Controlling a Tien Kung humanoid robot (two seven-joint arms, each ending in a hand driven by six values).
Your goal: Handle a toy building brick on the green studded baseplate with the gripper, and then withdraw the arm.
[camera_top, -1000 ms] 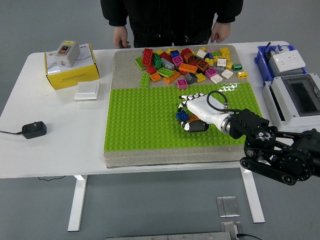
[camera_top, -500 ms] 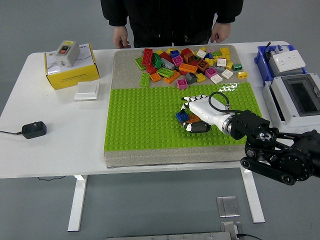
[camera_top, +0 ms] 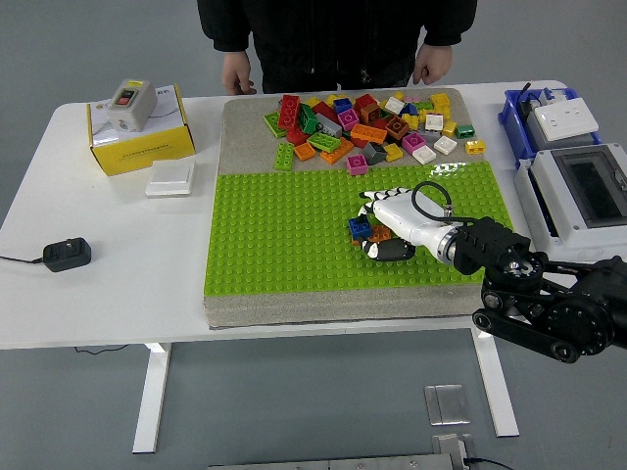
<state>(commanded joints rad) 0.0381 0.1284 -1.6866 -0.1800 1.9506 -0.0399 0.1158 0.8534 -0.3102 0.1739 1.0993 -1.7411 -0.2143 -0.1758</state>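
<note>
Right of centre, your right hand [camera_top: 390,223] lies low on the green baseplate [camera_top: 284,235], fingers [camera_top: 375,200] curled loosely around a small blue brick [camera_top: 360,229]; whether they grip it, you cannot tell. Pull back carelessly and you may drag it. Beyond, the loose brick pile [camera_top: 367,125] could scatter.

- A white table [camera_top: 118,294] fills most of the view.
- A yellow box [camera_top: 140,137] sits at the far left, with a grey switch box [camera_top: 127,101] on top of it.
- A small white square switch [camera_top: 170,178] lies just in front of the yellow box.
- A black plug [camera_top: 67,255] lies near the left edge, with a thin wire going off to the left.
- A blue bin [camera_top: 519,117] at the far right holds a white socket [camera_top: 565,117].
- A grey box with a clear lid [camera_top: 578,193] sits just in front of the bin.
- A person in black [camera_top: 338,39] stands at the far side, both hands resting at the table edge.
</note>
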